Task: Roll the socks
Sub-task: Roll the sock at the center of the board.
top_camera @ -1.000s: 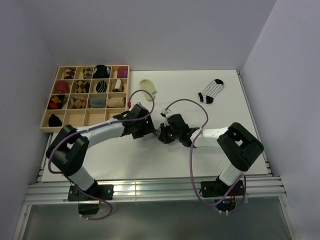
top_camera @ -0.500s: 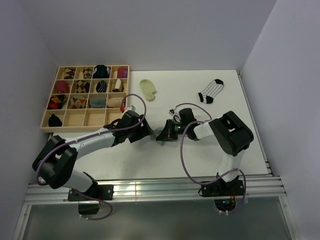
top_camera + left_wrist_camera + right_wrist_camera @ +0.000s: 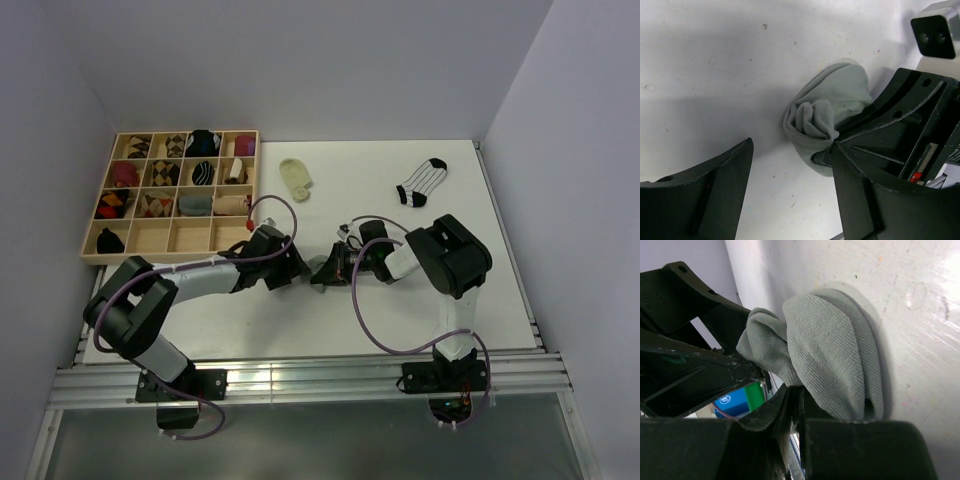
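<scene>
we judge the half-rolled soft grey ankle sock point(image 3: 835, 100), lying at six o'clock from the pale cream ankle sock point(image 3: 296, 178), may unroll if the narrow pinch of the right gripper point(image 3: 795, 400) slips (left gripper point(image 3: 790, 152) gapes wide, holding nothing).

White table point(image 3: 300, 320), speckled with small marks in the close views. Bears a wooden tray point(image 3: 186, 133) of square compartments at the far left corner, most of them filled. Holds a cream sock point(image 3: 296, 178) lying flat just right of the tray, a striped sock point(image 3: 422, 181) well apart toward the far right, and a grey sock point(image 3: 830, 95) bunched into a loose roll near the middle
</scene>
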Controlling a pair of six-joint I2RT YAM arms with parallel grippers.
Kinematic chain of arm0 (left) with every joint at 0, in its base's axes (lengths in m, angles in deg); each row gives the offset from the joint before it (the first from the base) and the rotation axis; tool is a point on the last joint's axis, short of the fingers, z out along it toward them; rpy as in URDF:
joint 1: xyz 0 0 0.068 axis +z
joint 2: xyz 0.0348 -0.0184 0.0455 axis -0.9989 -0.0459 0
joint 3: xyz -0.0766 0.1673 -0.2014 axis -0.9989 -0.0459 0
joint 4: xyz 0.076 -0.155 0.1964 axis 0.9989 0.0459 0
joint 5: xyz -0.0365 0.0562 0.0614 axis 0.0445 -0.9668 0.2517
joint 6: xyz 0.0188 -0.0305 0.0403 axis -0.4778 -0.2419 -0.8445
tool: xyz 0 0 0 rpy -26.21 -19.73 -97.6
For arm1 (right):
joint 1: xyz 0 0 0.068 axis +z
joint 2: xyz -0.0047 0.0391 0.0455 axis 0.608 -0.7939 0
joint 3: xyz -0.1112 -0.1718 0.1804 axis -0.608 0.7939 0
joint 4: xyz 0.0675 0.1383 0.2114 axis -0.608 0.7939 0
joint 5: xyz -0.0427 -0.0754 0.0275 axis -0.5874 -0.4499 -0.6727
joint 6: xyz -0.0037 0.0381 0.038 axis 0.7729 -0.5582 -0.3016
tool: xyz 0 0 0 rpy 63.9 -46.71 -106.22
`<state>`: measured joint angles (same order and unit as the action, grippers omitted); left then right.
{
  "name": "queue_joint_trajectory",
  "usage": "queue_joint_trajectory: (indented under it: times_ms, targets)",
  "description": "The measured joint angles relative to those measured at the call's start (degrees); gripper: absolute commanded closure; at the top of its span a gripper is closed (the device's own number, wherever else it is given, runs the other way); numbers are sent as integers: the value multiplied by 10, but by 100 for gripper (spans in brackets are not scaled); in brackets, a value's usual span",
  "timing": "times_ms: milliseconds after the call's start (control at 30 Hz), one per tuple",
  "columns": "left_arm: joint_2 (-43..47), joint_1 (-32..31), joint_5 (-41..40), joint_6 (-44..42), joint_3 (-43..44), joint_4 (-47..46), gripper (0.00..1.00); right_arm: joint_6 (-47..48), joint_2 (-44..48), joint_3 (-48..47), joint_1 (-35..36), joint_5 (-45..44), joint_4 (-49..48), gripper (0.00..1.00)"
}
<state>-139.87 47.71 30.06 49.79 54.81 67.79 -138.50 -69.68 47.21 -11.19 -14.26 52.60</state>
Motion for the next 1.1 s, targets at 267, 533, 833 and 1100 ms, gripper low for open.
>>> queue_joint_trajectory:
  times_ms: [267,533,833,1100]
  targets:
    - [-34,0,0,1,24,-17,42,-9,-9,0,-3,8,-12,100]
    - [-65,0,-11,0,44,-14,81,-9,-10,0,-4,10,-15,98]
    - [-81,-1,-12,-18,88,47,100,83,87,1,5,-71,101,58]
    - [-120,-1,-22,-78,175,155,100,252,286,-12,118,-336,259,55]
